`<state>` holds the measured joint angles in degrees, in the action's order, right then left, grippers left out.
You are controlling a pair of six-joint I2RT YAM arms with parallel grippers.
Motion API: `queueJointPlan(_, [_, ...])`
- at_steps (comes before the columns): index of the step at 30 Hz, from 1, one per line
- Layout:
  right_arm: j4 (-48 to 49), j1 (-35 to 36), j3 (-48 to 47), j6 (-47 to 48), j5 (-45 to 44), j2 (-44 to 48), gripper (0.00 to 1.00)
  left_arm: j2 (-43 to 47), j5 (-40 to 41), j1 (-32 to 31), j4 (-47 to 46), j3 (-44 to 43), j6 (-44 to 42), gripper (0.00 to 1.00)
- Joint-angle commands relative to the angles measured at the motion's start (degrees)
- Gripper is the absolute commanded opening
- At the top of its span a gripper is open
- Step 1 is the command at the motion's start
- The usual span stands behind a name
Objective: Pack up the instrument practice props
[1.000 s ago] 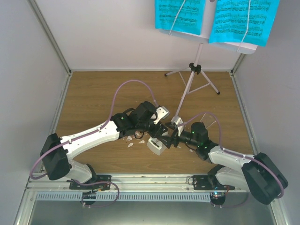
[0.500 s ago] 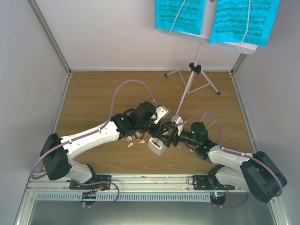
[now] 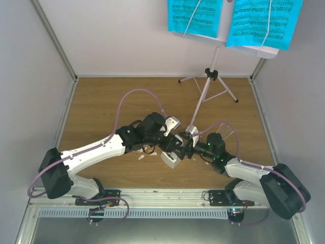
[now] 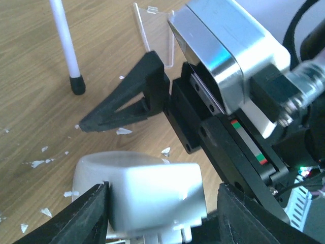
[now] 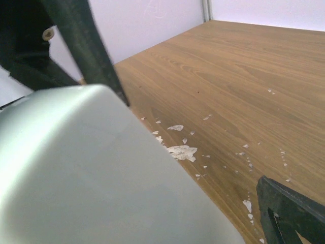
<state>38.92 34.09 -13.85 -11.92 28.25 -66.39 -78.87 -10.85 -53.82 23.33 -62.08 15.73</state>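
The small white metronome (image 3: 171, 159) lies on the wooden floor between both arms. In the left wrist view the metronome (image 4: 147, 198) sits between my left gripper's (image 4: 162, 213) open fingers; the left finger touches it and the right finger stands a little off. My left gripper (image 3: 170, 147) and right gripper (image 3: 184, 149) meet over it. My right gripper (image 5: 167, 203) is open, the metronome (image 5: 91, 178) filling its view. The clear cover (image 4: 152, 30) lies apart on the floor. The music stand (image 3: 208, 94) stands at the back right with cyan sheet-music pages (image 3: 195, 15) on its desk.
Small white crumbs (image 3: 142, 155) are scattered round the metronome, also in the right wrist view (image 5: 180, 151). A stand leg with a black foot (image 4: 76, 84) rests close to the grippers. White walls enclose the floor at the left, back and right.
My left arm has swung a little to the left and its gripper has turned slightly above the metronome. The right gripper and the metronome have barely moved.
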Motion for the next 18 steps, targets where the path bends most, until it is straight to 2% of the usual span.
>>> queueJointPlan(1, [2.8, -0.8, 0.5, -1.5, -6.1, -0.5, 0.99, 1.9, -7.0, -0.7, 1.6, 1.5, 2.4, 0.60])
queueJointPlan(8, [3.0, -0.8, 0.8, -2.1, -7.5, 0.0, 1.00, 3.2, -7.9, -0.7, 0.5, 2.2, 3.3, 0.63])
queueJointPlan(12, [2.6, -0.8, 0.6, -2.0, -7.1, 0.2, 1.00, 4.2, -7.2, -0.7, 0.4, 2.5, 3.8, 0.69])
queueJointPlan(18, [-1.5, -0.7, -0.6, -1.1, -4.0, 2.8, 1.00, 7.7, -2.4, -0.1, 0.1, 3.5, 5.0, 0.88])
